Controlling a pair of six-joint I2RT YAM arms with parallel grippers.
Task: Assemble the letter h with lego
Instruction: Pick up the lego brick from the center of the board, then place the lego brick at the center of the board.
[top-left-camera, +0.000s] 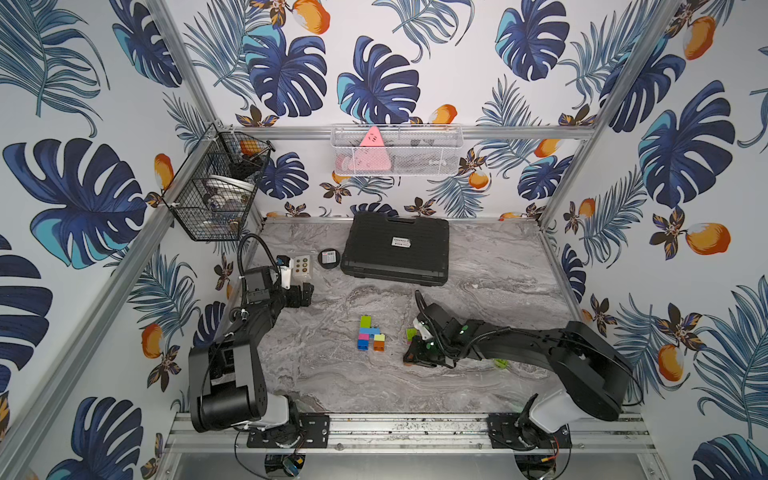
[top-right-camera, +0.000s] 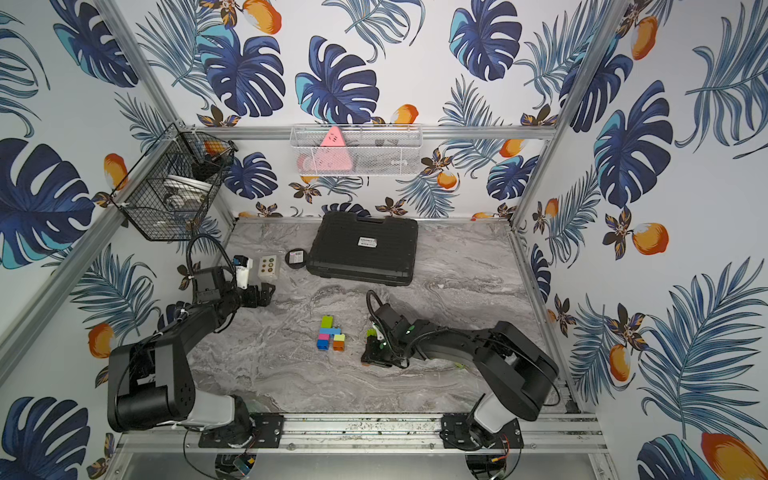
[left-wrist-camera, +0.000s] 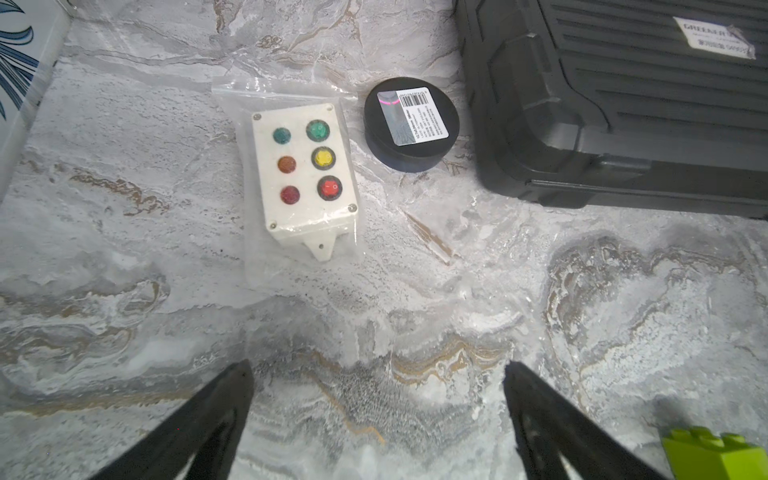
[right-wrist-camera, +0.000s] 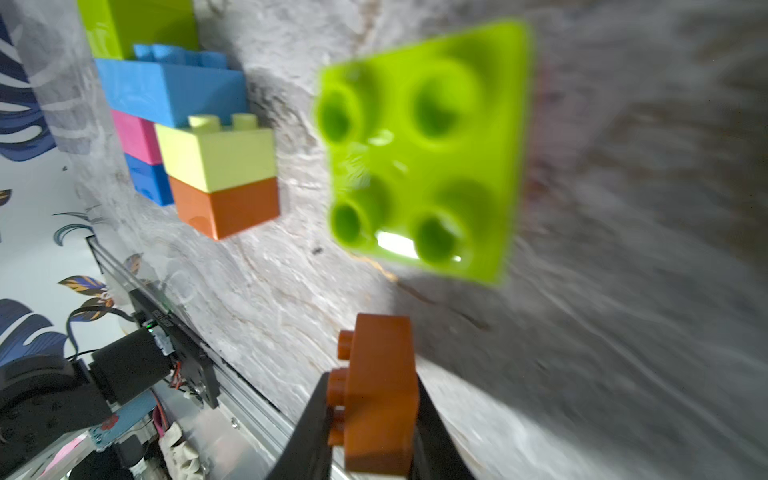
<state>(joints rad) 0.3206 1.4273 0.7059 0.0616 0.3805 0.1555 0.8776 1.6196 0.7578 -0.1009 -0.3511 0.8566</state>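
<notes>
Grey marbled tabletop (top-left-camera: 478, 270) carries, near its middle, a flat-lying cluster of studded plastic lego bricks (top-left-camera: 368, 332) that already reads as an h to me: lime green on top, a long blue bar, pink and blue below, pale green over orange for the leg. At its 3 o'clock the right gripper (right-wrist-camera: 371, 419) is clamped on a small orange lego brick (right-wrist-camera: 382, 365), with a loose lime green brick (right-wrist-camera: 424, 149) just beside it, so little seems left. At 10 o'clock the left gripper (left-wrist-camera: 379, 368) gapes empty.

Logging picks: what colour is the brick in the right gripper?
Orange. The brick held in the right gripper shows best in the right wrist view.
</notes>
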